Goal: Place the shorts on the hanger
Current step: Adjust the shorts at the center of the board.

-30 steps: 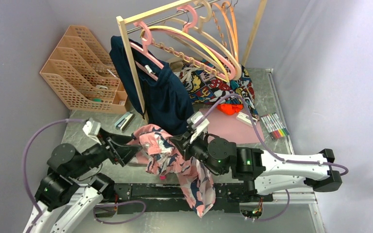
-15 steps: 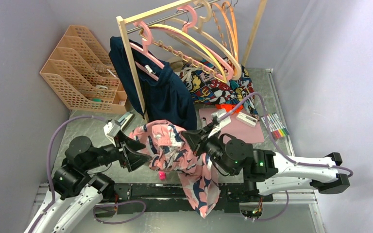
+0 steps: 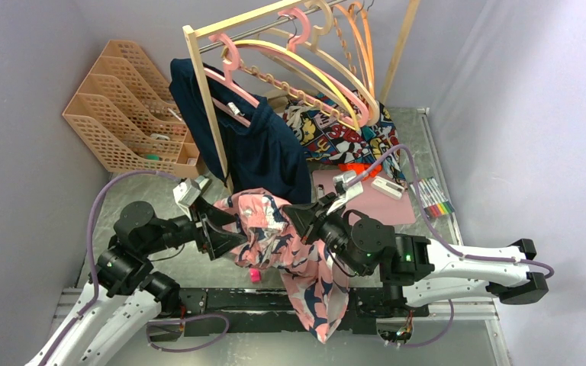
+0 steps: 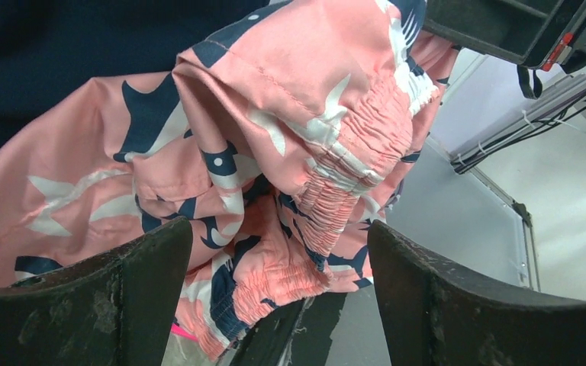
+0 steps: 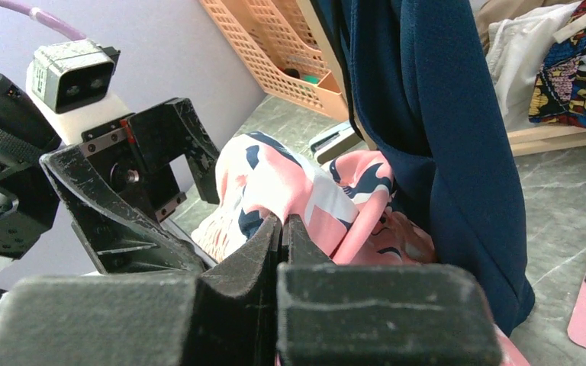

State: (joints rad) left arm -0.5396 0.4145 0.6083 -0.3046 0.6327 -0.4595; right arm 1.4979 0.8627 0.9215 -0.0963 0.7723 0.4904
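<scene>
The salmon-pink shorts with navy and white blotches hang bunched above the table's front, one leg drooping over the near edge. My right gripper is shut on a fold of the shorts, its jaws pressed together. From the left, my left gripper stands open against the cloth. The gathered elastic waistband lies between its spread fingers, with neither finger pressing it. The pale yellow hanger hangs on the rack's rail at the back, among other hangers.
A wooden rack holds pink and orange hangers and a plain navy garment just behind the shorts. Cartoon-print cloth, a pink clipboard and markers lie back right. An orange file organiser stands back left.
My left gripper has advanced to the right until its open jaws straddle the shorts' waistband. The right gripper shifted right and back with the shorts, then held still.
</scene>
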